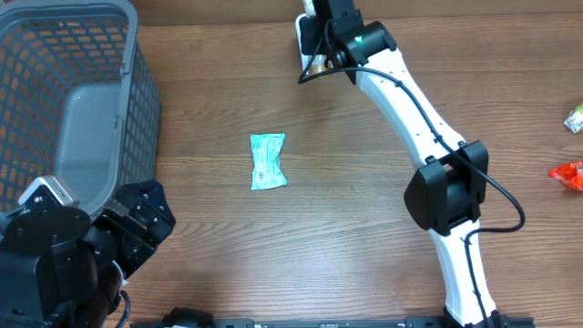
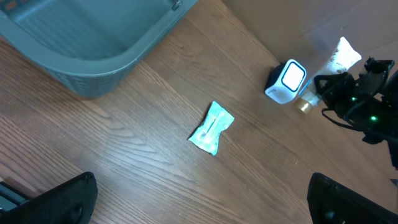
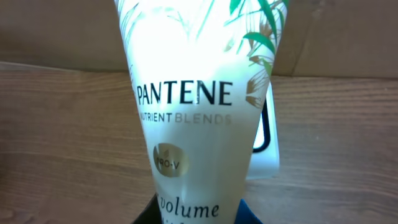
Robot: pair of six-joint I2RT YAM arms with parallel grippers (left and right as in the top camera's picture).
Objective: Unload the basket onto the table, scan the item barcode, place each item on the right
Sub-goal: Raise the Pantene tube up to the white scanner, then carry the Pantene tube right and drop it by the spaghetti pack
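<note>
My right gripper [image 1: 321, 50] is shut on a white Pantene tube [image 3: 199, 93] at the far edge of the table. The tube fills the right wrist view and is brightly lit. My fingers only show as dark edges at its lower end. Just behind the tube stands the small white barcode scanner [image 3: 266, 149]. In the left wrist view the scanner [image 2: 286, 81] shows its lit window, with the tube [image 2: 341, 57] and its gold cap [image 2: 305, 104] close beside it. My left gripper [image 2: 202, 199] hangs wide open and empty over the near left of the table [image 1: 146, 223].
A teal sachet [image 1: 268, 161] lies flat mid-table, also in the left wrist view [image 2: 212, 127]. A grey mesh basket [image 1: 137, 109] fills the far left. A red packet [image 1: 568, 174] and a green-and-white packet [image 1: 575, 118] lie at the right edge.
</note>
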